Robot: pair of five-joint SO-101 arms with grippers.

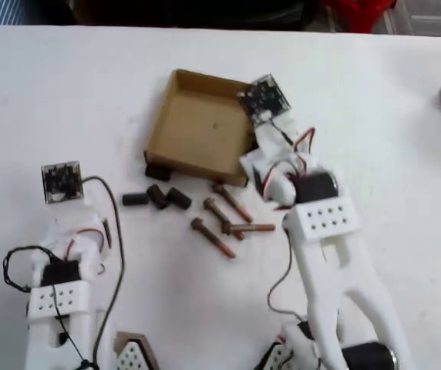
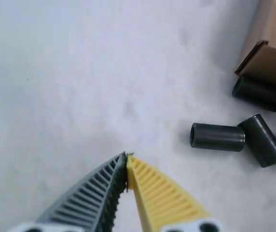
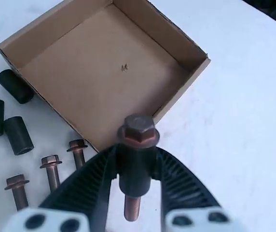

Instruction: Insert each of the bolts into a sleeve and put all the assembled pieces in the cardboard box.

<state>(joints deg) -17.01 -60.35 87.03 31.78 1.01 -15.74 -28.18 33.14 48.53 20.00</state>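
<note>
The white table (image 1: 66, 100) is carrying everything, and the cardboard box (image 1: 197, 123) is lying open on its far half, showing a bare floor. I am holding my right pincer (image 3: 135, 151) by the box's near edge. Its dark fingers are clenching a black sleeve (image 3: 134, 174) with a copper-coloured bolt (image 3: 138, 131) pushed through it. The bolt's hex head is sitting against one end of the sleeve and its shank tip is poking out of the other. I am keeping my left pincer (image 2: 127, 159) pressed together on nothing, grey and yellow fingers meeting at their tips, hovering over bare table well apart from the box. Four loose bolts (image 1: 222, 220) are lying in a cluster in front of the box, between my two arms. Four loose sleeves (image 1: 157, 196) are lying on my left of those bolts: three close together, and one more just beside the box's near corner.
</note>
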